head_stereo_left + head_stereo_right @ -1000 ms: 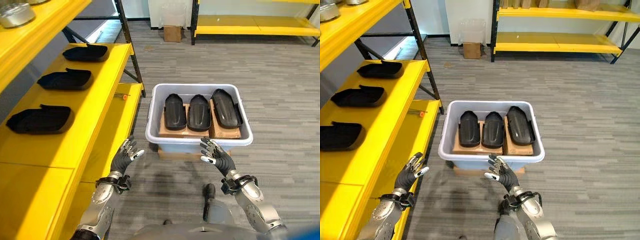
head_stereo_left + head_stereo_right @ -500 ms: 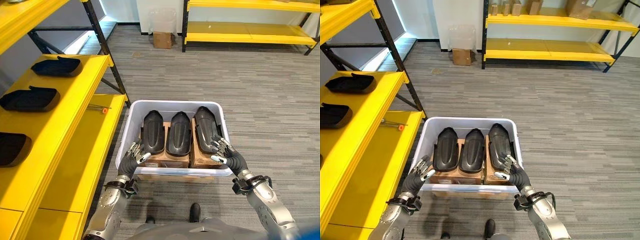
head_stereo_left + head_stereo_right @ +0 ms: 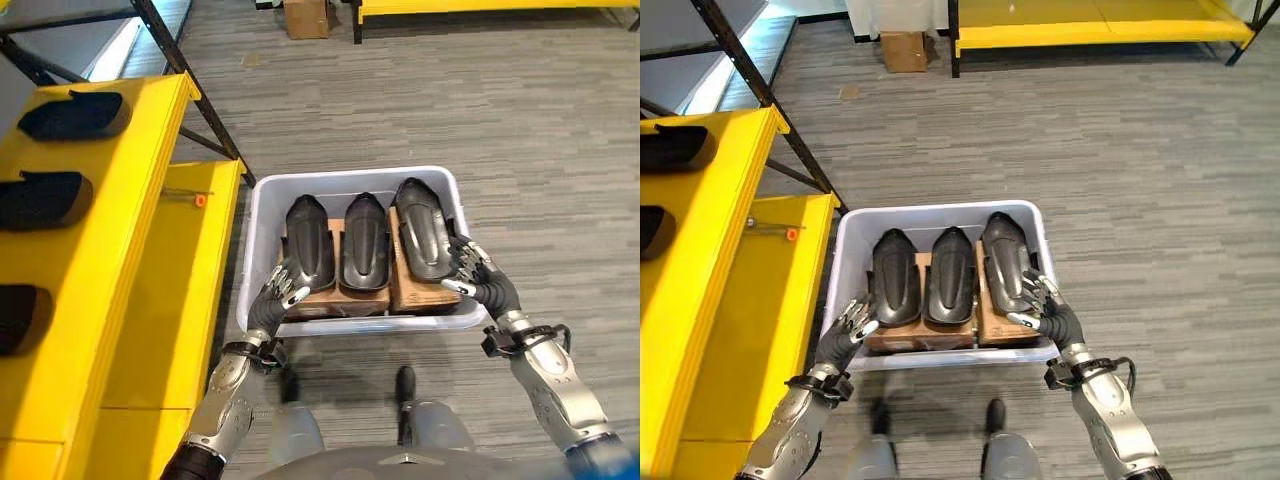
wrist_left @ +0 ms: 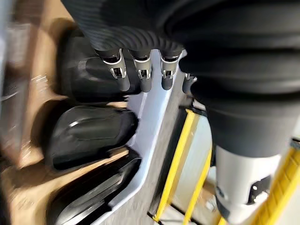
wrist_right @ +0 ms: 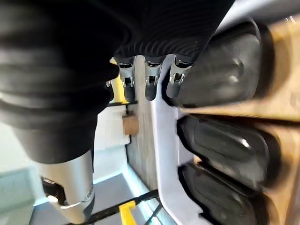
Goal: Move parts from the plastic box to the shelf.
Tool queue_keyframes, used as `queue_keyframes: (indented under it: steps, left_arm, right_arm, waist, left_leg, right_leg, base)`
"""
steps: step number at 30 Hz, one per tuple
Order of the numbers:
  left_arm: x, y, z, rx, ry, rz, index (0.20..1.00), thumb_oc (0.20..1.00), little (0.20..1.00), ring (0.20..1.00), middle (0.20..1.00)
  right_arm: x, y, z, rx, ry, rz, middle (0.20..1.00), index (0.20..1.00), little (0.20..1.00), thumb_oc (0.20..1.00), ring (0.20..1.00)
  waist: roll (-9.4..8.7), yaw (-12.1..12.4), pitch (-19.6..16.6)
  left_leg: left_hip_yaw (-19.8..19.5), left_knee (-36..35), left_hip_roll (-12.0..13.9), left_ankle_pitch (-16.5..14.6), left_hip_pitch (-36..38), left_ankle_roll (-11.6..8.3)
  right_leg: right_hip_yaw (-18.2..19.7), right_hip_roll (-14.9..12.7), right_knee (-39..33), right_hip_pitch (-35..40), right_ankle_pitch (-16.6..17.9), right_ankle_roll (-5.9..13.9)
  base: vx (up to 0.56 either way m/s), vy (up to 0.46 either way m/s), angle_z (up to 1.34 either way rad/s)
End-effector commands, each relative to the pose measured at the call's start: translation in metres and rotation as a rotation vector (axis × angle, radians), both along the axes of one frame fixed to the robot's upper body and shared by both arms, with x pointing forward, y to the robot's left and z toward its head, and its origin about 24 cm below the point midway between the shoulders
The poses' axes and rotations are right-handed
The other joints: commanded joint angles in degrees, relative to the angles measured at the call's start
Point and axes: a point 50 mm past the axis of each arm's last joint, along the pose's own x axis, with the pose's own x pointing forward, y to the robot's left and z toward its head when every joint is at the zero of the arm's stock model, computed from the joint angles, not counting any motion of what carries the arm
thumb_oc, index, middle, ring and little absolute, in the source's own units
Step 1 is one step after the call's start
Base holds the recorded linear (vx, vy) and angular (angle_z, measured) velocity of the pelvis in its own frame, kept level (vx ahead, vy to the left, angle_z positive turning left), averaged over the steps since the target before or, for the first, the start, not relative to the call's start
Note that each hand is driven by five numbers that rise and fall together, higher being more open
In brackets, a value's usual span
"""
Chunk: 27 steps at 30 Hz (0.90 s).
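The plastic box (image 3: 255, 220) is pale grey, rectangular, open at the top, and stands on a cardboard box between the two hands. Its near rim runs from the left hand (image 3: 284, 293) at one front corner to the right hand (image 3: 471, 276) at the other. Three black moulded parts lie in it side by side on brown cardboard, each long, rounded at the far end and glossy. The left part (image 3: 307, 241) lies just beyond the left hand's fingertips; the middle part (image 3: 364, 240) lies between the hands; the right part (image 3: 424, 226), the longest-looking, lies just beside the right hand's fingers. The yellow shelf (image 3: 150, 190) stands beyond the left hand's outer side, with three more black parts (image 3: 40, 198) resting on its upper level.
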Motion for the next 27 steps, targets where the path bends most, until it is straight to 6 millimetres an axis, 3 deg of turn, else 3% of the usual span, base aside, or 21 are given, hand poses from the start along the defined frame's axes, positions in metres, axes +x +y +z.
queue_keyframes:
  steps: [1, 6, 11, 18, 27]
  left_arm:
    - [0.002, 0.011, 0.023, 0.01, -0.135, 0.016, 1.0, 1.0, 1.0, 1.0, 1.0]
    - [0.017, 0.007, 0.048, 0.025, -0.252, 0.02, 1.0, 1.0, 1.0, 1.0, 1.0]
    - [0.035, -0.015, 0.082, -0.002, -0.4, -0.011, 1.0, 1.0, 1.0, 1.0, 1.0]
    - [0.049, -0.033, 0.099, -0.032, -0.471, -0.033, 1.0, 1.0, 1.0, 1.0, 1.0]
    - [0.05, -0.041, 0.102, -0.057, -0.475, -0.06, 1.0, 1.0, 1.0, 1.0, 1.0]
  right_arm:
    - [0.021, 0.007, 0.034, 0.023, -0.196, 0.004, 1.0, 1.0, 1.0, 1.0, 1.0]
    - [0.035, 0.009, 0.055, -0.013, -0.309, -0.043, 1.0, 1.0, 1.0, 1.0, 1.0]
    - [0.051, 0.002, 0.082, -0.117, -0.455, -0.172, 1.0, 1.0, 1.0, 1.0, 1.0]
    - [0.076, -0.004, 0.098, -0.213, -0.529, -0.313, 1.0, 1.0, 1.0, 1.0, 1.0]
    - [0.084, -0.017, 0.116, -0.233, -0.606, -0.456, 1.0, 1.0, 1.0, 1.0, 1.0]
  waist:
    - [-3.09, 2.1, -1.8]
    - [-3.93, 1.9, 0.0]
    - [-3.99, 0.9, 3.4]
    - [-3.57, 0.2, 6.0]
    - [-2.26, -0.3, 7.1]
  left_leg:
    - [0.5, 6.3, 2.6, -0.3, -3.7, 0.03]
    - [1.7, 7.0, 1.8, -0.8, -6.2, 0.36]
    - [2.5, 7.3, 1.8, -0.2, -8.8, 0.23]
    - [3.5, 8.4, 2.6, -0.4, -10.8, -0.01]
    - [3.5, 8.7, 2.7, -0.1, -13.5, -0.44]
  right_leg:
    - [5.5, -6.5, 1.6, -2.4, 3.4, 4.07]
    - [6.5, -7.6, 1.3, -6.2, 5.2, 4.66]
    - [7.5, -7.6, 2.4, -10.5, 6.1, 5.02]
    - [8.9, -6.5, 4.9, -15.2, 6.3, 5.72]
    - [9.8, -5.9, 6.4, -19.6, 6.4, 5.7]
  base:
    - [-0.11, 0.115, -0.21]
    - [-0.05, 0.056, -0.01]
    - [-0.05, 0.015, -0.16]
    - [-0.04, -0.008, -0.17]
    - [-0.02, -0.019, -0.07]
